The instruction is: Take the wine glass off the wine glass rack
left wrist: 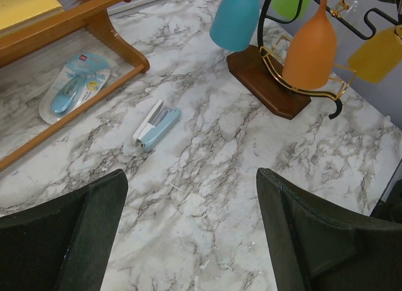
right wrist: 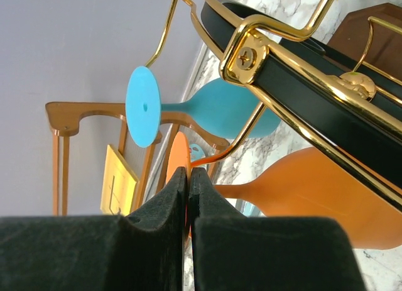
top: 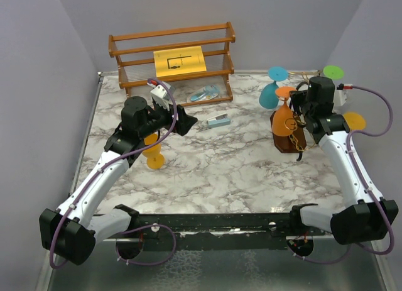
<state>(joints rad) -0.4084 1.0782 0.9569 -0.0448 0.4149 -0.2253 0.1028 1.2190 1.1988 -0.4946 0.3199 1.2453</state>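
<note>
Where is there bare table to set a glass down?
The widest bare marble lies in the middle, between the stapler, the wine glass rack and the near edge. It is crowded around the rack's hanging glasses and by the yellow glass at left.

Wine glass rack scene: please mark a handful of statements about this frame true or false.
1. The right fingers are shut on the foot of the orange wine glass. True.
2. The left fingers grip the stapler. False: they are open and empty, and it lies on the table.
3. The orange wine glass is off the wine glass rack. False: it hangs upside down on the wire arms.
4. A yellow wine glass stands on the table by the left arm. True.
5. The yellow sheet lies on the table. False: it sits on the wooden shelf.
</note>
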